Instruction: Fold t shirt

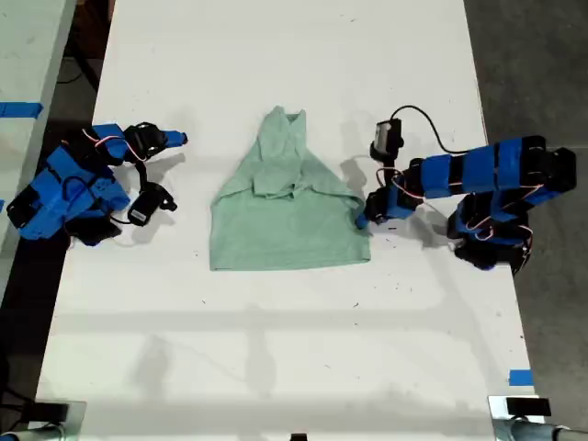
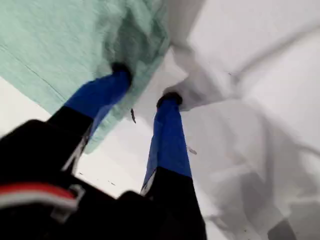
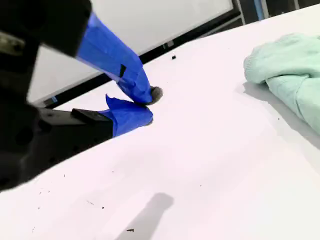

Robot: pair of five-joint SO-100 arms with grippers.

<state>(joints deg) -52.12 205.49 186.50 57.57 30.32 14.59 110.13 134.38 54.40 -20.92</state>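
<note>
Exterior view first: the t shirt (image 1: 287,207) lies mid-table (image 1: 276,349), sleeves already folded in so the top tapers to the collar, bottom half spread flat; the first gripper (image 1: 364,216) has reached in from the exterior view's right to the shirt's lower corner on that side, while the second gripper (image 1: 156,170) sits curled up well away at the exterior view's left; from up here you honestly can't tell whether that first one has any cloth or is only beside it.

First wrist view: this is where you get the answer; the first gripper (image 2: 145,87) has its jaws moderately apart, one tip pressed down on the t shirt (image 2: 55,45) edge, the other on bare table (image 2: 250,75), nothing pinched between them; my worry is that if it closes like this it drags the hem sideways and bunches it, or catches only the top layer, so the fold comes out crooked; the picture is blurry too, so how deep the tip sits in the fabric is hard to say.

Second wrist view: the second gripper (image 3: 145,102) has jaws nearly shut and holding nothing, hovering over bare table (image 3: 210,165); the t shirt (image 3: 287,70) shows only as a rounded edge far off; if the fold needs both corners lifted together, this arm is badly placed and the cloth could skew.
</note>
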